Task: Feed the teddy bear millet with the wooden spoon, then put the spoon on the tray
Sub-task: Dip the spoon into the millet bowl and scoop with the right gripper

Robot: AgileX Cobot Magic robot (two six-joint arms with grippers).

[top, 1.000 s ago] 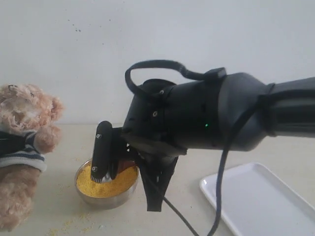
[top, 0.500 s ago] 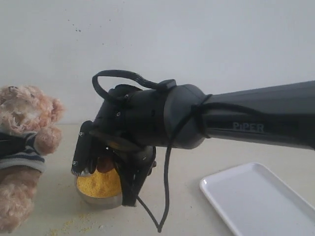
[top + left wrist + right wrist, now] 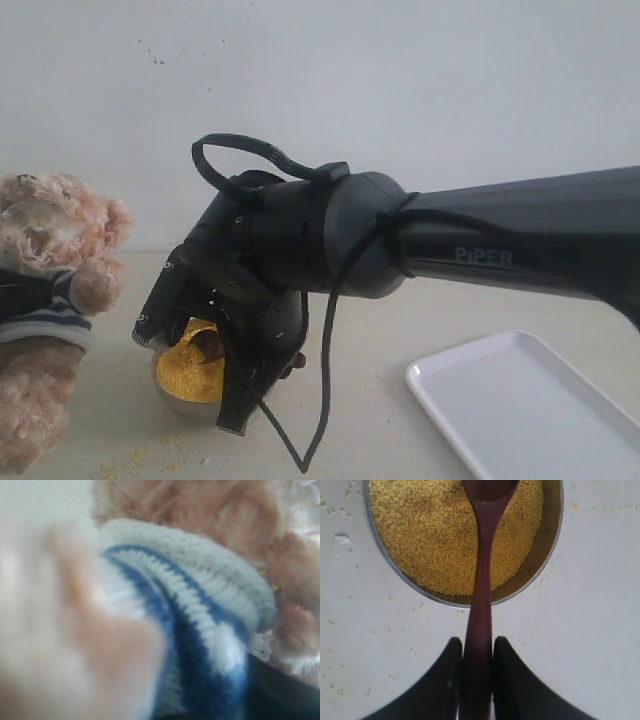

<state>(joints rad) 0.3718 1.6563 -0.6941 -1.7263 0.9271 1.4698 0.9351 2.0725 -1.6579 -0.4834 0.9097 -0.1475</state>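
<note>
- Right arm (image 3: 480,250) comes in from the right and crosses the middle to the steel bowl (image 3: 188,397), which sits left of centre on the pale table (image 3: 380,320).
- Right gripper (image 3: 477,642): its two black fingers (image 3: 445,670) are clamped on the handle of the wooden spoon (image 3: 481,595), one on each side, with no gap showing.
- The spoon's handle crosses the bowl's rim. Its oval end lies over the millet (image 3: 435,535), at or just on the surface; whether it carries grain I cannot tell.
- In the exterior view the spoon's end shows as a dark patch above the yellow mound.
- Against one second ago: the gripper stood more upright over the middle of the bowl, and the wrist sat further right.
- Now the arm is stretched further left and the gripper leans left, toward the bear. The forearm lettering shows, as it did not then.
- Against half a second ago: only a slight further lean to the left and down.
- Teddy bear (image 3: 45,300) sits at the far left edge, just left of the bowl, unmoved.
- Tray (image 3: 530,400) is near right, well apart from the bowl, in the same place, with no spoon on it.
- Loose grains (image 3: 140,455) lie on the table near the bowl, as before.
- Left gripper: the left wrist view is filled with the bear's striped shirt (image 3: 200,630), close and blurred. Whether the jaws are apart or together, I cannot tell.
</note>
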